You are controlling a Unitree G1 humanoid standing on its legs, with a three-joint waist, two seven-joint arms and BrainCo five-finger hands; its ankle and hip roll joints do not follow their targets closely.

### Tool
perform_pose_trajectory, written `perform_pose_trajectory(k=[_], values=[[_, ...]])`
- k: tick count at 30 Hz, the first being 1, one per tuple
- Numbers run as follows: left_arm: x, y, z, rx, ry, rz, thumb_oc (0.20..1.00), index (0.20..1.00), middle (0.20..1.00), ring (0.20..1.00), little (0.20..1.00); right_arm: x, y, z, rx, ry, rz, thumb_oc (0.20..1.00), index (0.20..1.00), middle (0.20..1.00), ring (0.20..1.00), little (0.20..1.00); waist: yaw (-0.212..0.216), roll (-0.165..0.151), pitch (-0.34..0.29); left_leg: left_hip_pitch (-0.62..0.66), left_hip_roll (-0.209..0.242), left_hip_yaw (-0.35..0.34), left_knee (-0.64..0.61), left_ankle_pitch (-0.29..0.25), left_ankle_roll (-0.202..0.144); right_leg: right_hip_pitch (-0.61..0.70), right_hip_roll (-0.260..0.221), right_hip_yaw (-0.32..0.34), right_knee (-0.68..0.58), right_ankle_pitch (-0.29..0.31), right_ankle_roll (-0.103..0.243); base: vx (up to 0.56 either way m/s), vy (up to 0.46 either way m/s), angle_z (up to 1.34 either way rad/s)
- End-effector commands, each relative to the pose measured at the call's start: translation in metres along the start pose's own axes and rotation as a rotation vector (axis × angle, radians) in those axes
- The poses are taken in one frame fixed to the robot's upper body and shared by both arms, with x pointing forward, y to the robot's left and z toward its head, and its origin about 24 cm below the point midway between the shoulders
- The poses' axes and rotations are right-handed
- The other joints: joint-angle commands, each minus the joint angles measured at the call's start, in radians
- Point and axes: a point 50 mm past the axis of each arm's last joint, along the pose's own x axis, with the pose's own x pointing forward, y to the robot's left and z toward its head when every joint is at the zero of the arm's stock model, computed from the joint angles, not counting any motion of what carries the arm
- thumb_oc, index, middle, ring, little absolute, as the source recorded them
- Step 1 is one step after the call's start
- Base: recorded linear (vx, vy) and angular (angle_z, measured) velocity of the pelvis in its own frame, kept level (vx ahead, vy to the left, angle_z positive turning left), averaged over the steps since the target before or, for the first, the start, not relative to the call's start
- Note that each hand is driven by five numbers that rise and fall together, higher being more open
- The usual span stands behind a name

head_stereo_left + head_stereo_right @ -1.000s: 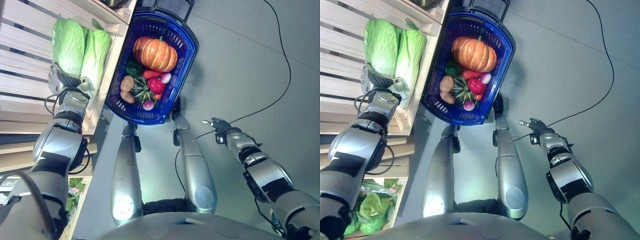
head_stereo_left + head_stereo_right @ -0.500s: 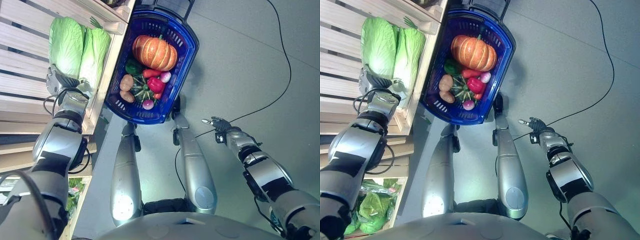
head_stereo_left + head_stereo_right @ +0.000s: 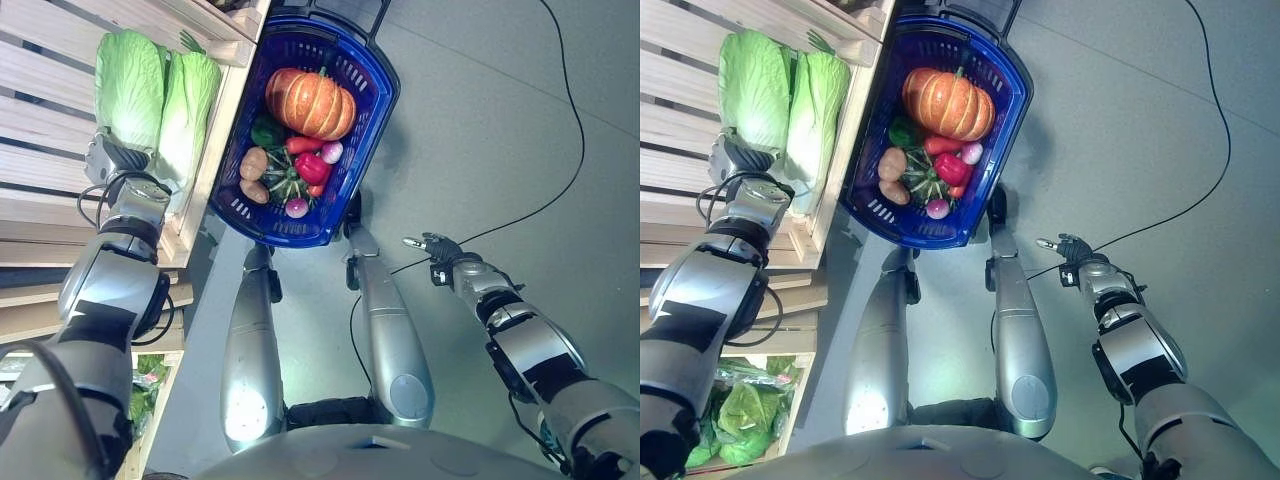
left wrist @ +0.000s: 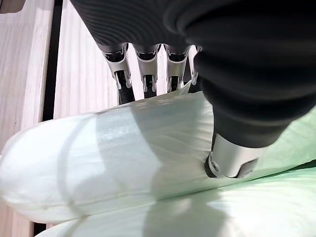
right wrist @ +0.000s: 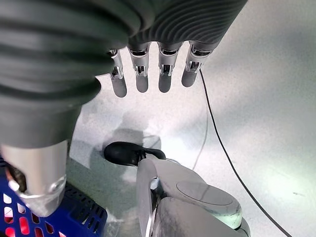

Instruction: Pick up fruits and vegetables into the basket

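1. A blue basket stands on the grey floor, right beside the edge of a wooden slatted shelf.
2. An orange pumpkin fills the end of the basket farthest from the robot.
3. Just nearer than the pumpkin in the basket lie a dark green pepper, a red pepper and a small pinkish radish.
4. At the near end of the basket sit two brown potatoes, a small striped green squash and a second radish.
5. Two pale green cabbages lie side by side on the shelf beside the basket: the cabbage nearer the basket and the outer cabbage.
6. The left hand is at the near, whitish end of the outer cabbage.
7. In the left wrist view its fingers reach over the far side of that cabbage and the thumb presses on its near side, so the hand is clamped on it while the cabbage lies on the shelf.
8. The right hand hangs over the floor, well apart from the basket.
9. The right wrist view shows its fingers straight, spread apart and holding nothing.
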Motion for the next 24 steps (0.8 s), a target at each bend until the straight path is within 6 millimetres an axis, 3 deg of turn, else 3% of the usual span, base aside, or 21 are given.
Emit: perform_pose_trajectory(k=[1,2,3,4,24], values=[[-0.0041,-0.0046,-0.0365,0.044,0.128,-0.035,0.200,0.200,0.200,0.200,0.200,-0.0030,-0.0137,-0.0220,-0.001,0.061,-0.032,1.000,1.000,1.000,1.000,1.000,0.011,-0.008,-0.022,-0.036,-0.044,-0.003,-0.012,0.008,0.010,0.007,0.051,-0.037,0.091,-0.121,0.003,0.00,0.000,0.00],[-0.0047,-0.0055,-0.0366,0.045,0.129,-0.037,0.200,0.200,0.200,0.200,0.200,-0.0031,-0.0135,-0.0223,-0.001,0.060,-0.031,1.000,1.000,1.000,1.000,1.000,0.012,-0.009,-0.022,-0.035,-0.044,-0.002,-0.014,0.009,0.011,0.009,0.051,-0.037,0.089,-0.120,0.003,0.00,0.000,0.00],[-0.0053,-0.0064,-0.0374,0.053,0.133,-0.041,0.884,0.884,0.884,0.884,0.884,-0.0030,-0.0135,-0.0223,-0.001,0.061,-0.030,1.000,1.000,1.000,1.000,1.000,0.012,-0.010,-0.022,-0.030,-0.044,-0.001,-0.014,0.005,0.011,0.013,0.051,-0.037,0.089,-0.124,0.003,0.00,0.000,0.00],[-0.0050,-0.0060,-0.0367,0.053,0.133,-0.041,1.000,1.000,1.000,1.000,1.000,-0.0029,-0.0137,-0.0211,-0.001,0.059,-0.030,1.000,1.000,1.000,1.000,1.000,0.012,-0.010,-0.022,-0.033,-0.044,-0.002,-0.018,0.010,0.011,0.011,0.051,-0.038,0.086,-0.119,0.004,0.00,0.000,0.00],[-0.0099,-0.0135,-0.0311,0.161,0.093,-0.043,1.000,1.000,1.000,1.000,1.000,-0.0017,-0.0089,-0.0149,0.004,0.050,-0.018,1.000,1.000,1.000,1.000,1.000,0.012,-0.017,-0.022,-0.038,-0.043,0.000,-0.024,0.015,0.008,0.005,0.052,-0.040,0.079,-0.111,0.007,0.00,-0.001,0.01]])
